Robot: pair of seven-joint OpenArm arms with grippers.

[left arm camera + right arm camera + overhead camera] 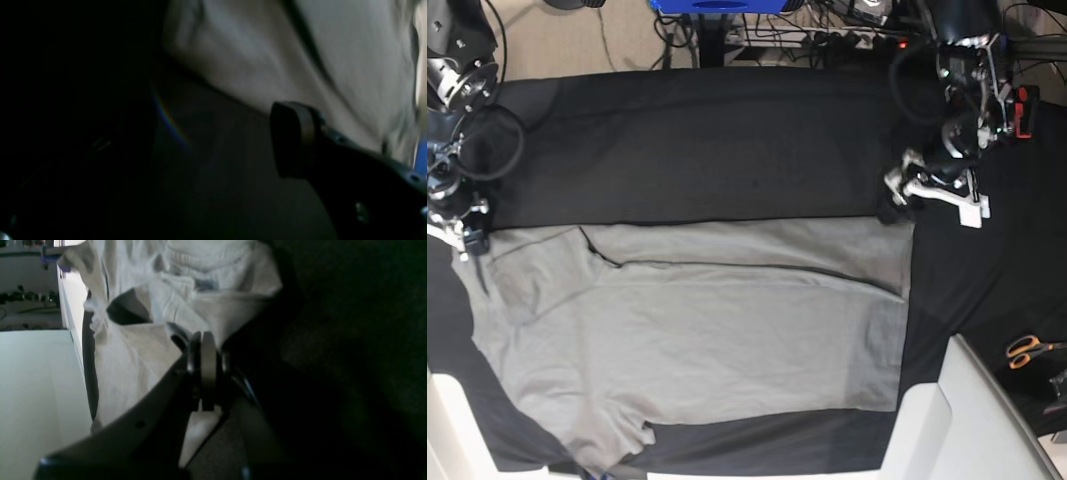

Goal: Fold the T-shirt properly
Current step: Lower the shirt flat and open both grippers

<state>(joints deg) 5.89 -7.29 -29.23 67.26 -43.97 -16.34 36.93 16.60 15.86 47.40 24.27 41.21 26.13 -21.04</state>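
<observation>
1. The T-shirt lies spread on the black cloth, its far edge doubled over toward the middle, apparently a first lengthwise fold.
2. The right gripper is clenched on the grey fabric near the collar end, which rises just above its pinched pads. Holding that corner probably keeps the folded edge taut.
3. The left gripper hovers at the opposite far corner, the hem just beside it. One finger shows in the blurred, dark left wrist view, but the gripper is open and holds no cloth.
4. Scissors lie well off to its side.
</observation>
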